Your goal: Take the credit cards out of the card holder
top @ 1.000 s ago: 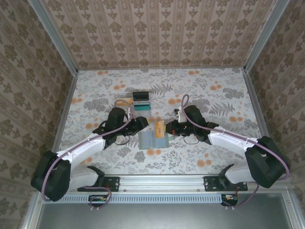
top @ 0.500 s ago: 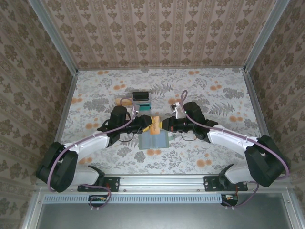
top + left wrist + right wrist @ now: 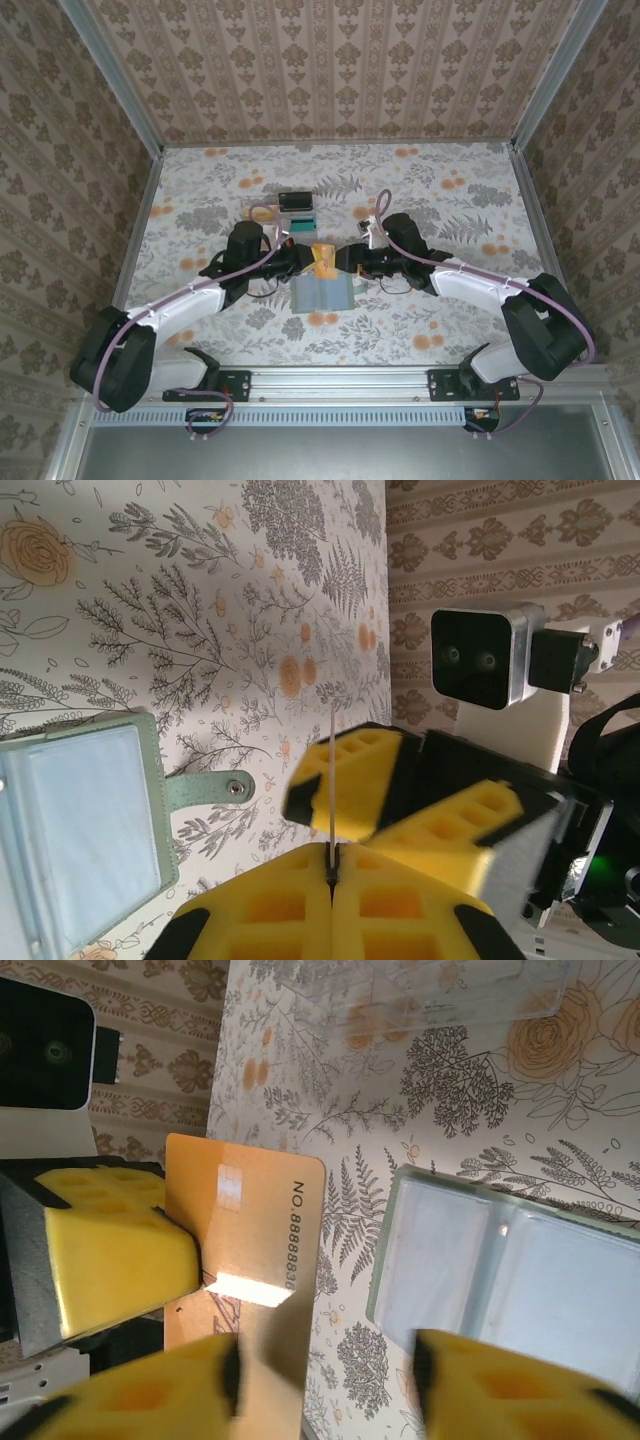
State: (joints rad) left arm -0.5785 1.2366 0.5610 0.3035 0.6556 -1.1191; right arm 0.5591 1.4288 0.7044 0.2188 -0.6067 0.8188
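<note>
Two arms: they reach in from either side and meet over the middle of the flowered desk [image 3: 450, 200], tips almost touching.
Left end effector [image 3: 331, 868]: yellow pads pressed fully together, pinching one edge of a credit card [image 3: 245, 1225]. From its own wrist camera the credit card shows edge-on as a thin pale line rising out of the seam between the pads.
Right end effector [image 3: 325, 1385]: fingers spread wide apart with nothing pinched. The lower end of the credit card hangs in the gap, close to one finger and well short of the other.
Credit card: orange, with a small chip patch and a printed number along one long side. It is held off the desk, clear of the card holder and just beyond its far edge in the overhead view.
Card holder [image 3: 325, 292]: sage green, lying open and flat on the desk below the two end effectors, pale inner pockets facing up. Whether more cards sit inside cannot be told.
Snap tab [image 3: 210, 788]: sticks out from the card holder's edge, flat on the desk, its metal stud up.
Clear tray [image 3: 450, 995]: on the desk beyond the card holder, apart from it.
Dark object [image 3: 296, 200]: small, farther back on the desk; too small to identify.
</note>
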